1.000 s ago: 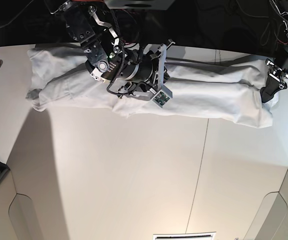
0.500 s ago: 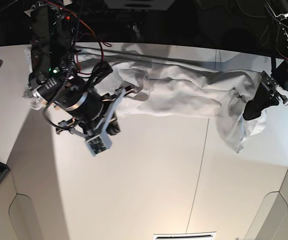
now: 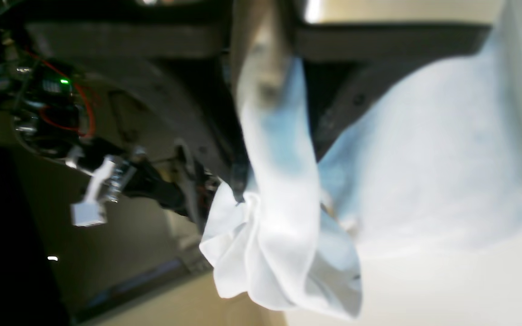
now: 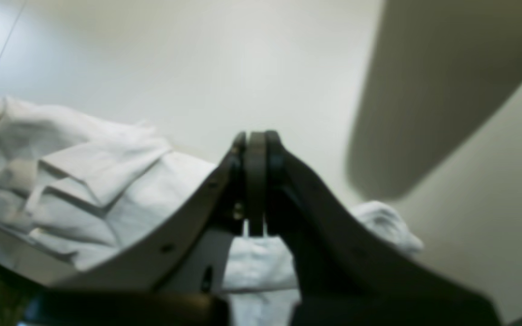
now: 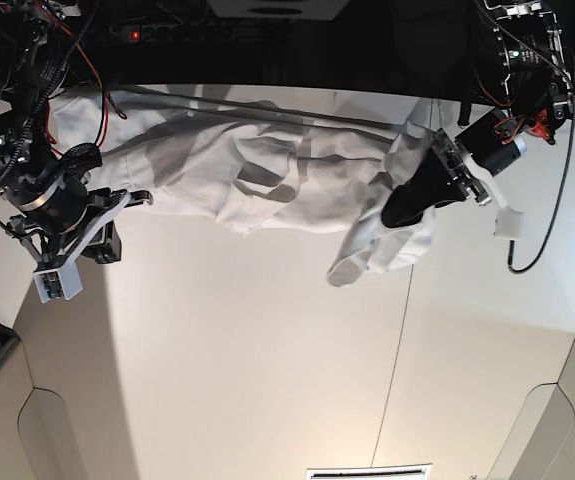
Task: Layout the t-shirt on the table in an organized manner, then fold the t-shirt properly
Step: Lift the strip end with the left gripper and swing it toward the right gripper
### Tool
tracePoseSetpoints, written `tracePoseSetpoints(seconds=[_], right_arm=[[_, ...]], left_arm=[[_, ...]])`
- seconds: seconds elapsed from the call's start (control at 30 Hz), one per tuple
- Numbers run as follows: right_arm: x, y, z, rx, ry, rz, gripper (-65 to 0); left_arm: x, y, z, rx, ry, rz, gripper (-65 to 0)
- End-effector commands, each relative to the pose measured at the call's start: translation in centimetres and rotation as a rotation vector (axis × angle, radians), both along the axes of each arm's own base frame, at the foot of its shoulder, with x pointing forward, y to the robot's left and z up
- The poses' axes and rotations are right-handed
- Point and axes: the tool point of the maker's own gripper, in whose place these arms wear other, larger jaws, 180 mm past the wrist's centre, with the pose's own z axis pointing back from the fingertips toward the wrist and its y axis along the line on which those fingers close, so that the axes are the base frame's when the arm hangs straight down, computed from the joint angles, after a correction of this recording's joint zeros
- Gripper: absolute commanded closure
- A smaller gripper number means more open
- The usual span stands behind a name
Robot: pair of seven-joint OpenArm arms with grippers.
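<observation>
The t-shirt (image 5: 267,165) lies bunched in a long band across the table (image 5: 267,350) toward twelve o'clock in the base view. Toward two o'clock the left tool (image 5: 399,207) pinches the shirt's end and holds it raised, a flap hanging below it. Toward nine o'clock the right tool (image 4: 254,181) is closed and empty, just beside the shirt's other end.

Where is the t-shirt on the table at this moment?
In the base view the t-shirt lies bunched along the far edge of the table, from left to right; its right end hangs lifted, pinched in the left gripper.
</observation>
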Motion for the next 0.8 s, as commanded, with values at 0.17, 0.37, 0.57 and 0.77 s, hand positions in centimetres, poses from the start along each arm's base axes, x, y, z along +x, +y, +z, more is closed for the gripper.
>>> tracePoseSetpoints(seconds=[0.17, 0.37, 0.57, 0.77], right_arm=[[0.6, -1.4, 1.4, -0.004, -0.051, -0.034, 0.0], [0.6, -1.3, 1.4, -0.003, -0.052, -0.034, 0.0], [0.6, -1.3, 1.4, -0.004, -0.051, -0.034, 0.0], [0.7, -1.3, 1.4, -0.003, -0.053, -0.034, 0.0]], left_arm=[[0.7, -3.6, 1.8, -0.082, -0.059, -0.052, 0.0], [2.2, -5.7, 1.3, -0.014, -0.083, -0.061, 0.0], [1.6, -7.9, 0.8, 0.006, -0.075, -0.135, 0.0], [0.8, -9.8, -0.6, 0.086, -0.062, -0.205, 0.0]])
